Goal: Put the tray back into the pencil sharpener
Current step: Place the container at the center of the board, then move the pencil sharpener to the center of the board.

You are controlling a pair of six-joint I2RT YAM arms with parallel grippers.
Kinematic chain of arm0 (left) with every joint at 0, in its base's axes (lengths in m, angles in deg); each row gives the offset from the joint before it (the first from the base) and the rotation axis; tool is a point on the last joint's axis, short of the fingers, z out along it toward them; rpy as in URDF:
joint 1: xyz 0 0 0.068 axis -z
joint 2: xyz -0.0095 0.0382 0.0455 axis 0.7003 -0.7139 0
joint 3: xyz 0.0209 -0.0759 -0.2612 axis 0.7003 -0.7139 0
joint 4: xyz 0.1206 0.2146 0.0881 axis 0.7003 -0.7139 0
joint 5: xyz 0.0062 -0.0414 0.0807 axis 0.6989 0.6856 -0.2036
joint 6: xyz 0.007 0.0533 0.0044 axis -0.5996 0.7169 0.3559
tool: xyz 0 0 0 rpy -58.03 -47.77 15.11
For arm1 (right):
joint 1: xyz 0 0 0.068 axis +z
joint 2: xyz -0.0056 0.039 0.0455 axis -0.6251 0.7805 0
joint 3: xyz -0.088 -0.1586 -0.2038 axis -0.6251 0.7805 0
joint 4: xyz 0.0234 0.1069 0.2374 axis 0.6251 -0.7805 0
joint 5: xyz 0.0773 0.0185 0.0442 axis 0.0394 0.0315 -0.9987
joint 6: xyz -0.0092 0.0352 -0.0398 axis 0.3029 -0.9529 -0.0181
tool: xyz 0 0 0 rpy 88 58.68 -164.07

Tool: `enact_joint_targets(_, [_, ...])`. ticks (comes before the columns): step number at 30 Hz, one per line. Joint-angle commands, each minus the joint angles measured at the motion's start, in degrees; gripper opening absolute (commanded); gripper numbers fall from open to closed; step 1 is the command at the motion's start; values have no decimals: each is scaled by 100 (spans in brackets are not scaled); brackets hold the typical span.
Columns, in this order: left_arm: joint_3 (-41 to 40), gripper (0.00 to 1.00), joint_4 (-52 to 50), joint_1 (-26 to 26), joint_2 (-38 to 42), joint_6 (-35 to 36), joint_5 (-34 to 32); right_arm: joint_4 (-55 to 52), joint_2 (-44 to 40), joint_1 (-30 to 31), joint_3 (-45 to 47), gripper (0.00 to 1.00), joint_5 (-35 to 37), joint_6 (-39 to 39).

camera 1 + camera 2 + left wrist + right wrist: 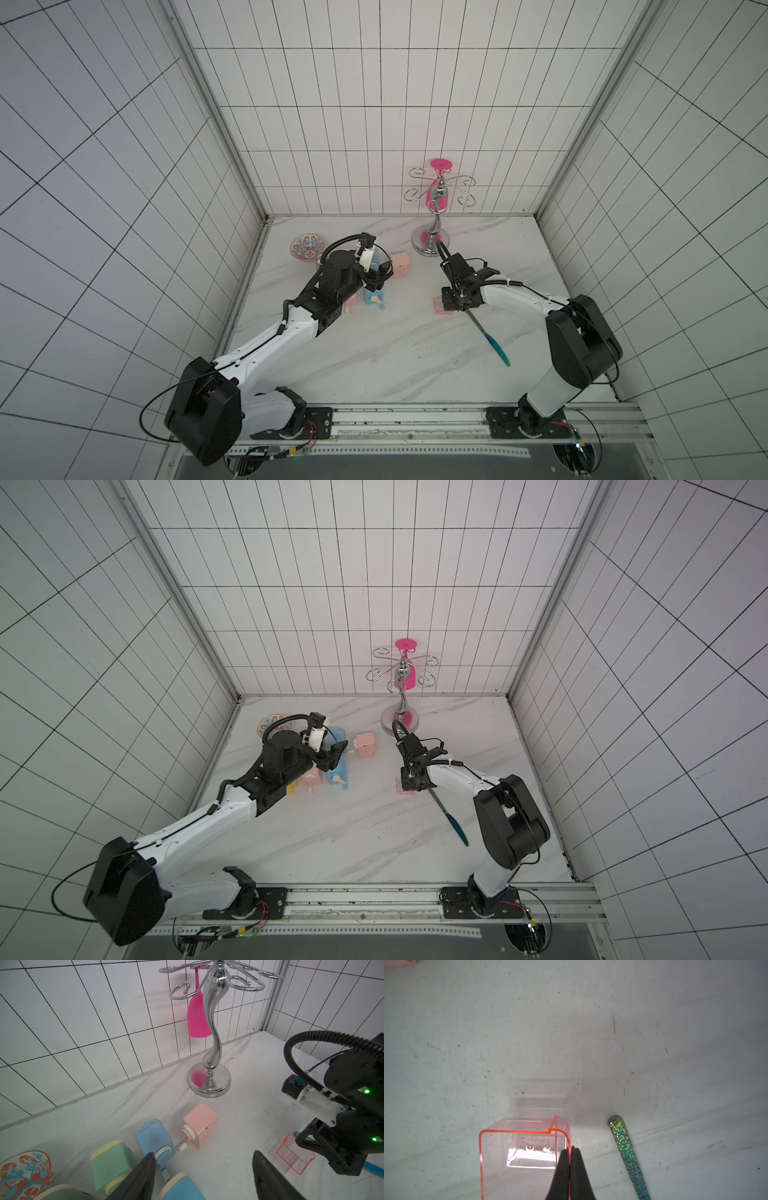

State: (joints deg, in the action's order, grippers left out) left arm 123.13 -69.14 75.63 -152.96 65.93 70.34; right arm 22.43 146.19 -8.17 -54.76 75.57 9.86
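Grip falls on one thin side wall of the clear pink tray (517,1131), where the right gripper (570,1148) has its jaws pressed together with the wall pinched between them. This probably leaves the open end free to lead into a slot. The tray sits right of the middle of the tabletop (571,1032), just beside an iridescent handle (625,1142); whether it has lifted clear cannot be told. Its likely home, by colour, is the pink sharpener (202,1124), lying on its side well apart, nearer the back edge. The right arm reaches in from the front right corner, elbow high, wrist bent downward. The left arm stretches back and to the right, toward the middle of the table, and the left gripper (204,1153) hovers over the blue sharpener (153,1136), jaws apart and empty.
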Motion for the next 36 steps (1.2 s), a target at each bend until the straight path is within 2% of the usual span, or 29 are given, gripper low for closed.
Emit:
enact_joint_targets(1, [-31, 74, -34, 11, 83, 95, -57, -128, 136, 49, 90, 2, 99, 74])
enact_joint_targets(10, [61, 75, -42, 11, -51, 118, -93, -88, 274, 43, 64, 5, 31, 188])
enact_joint_targets(18, [271, 75, -76, 11, -343, 364, 64, -227, 67, 41, -93, 23, 9, 296])
enact_joint_targets(22, [562, 75, -284, 11, -600, 1035, 323, -306, -307, -16, -266, 25, -138, 229])
enact_joint_targets(27, [1277, 75, -1145, 11, -1243, 2433, 1079, -278, -750, -429, -370, 26, -516, 57])
enact_joint_targets(36, [2702, 76, -2354, -58, -2682, 3619, 1153, -439, -1155, -1268, -516, 29, -1058, 356])
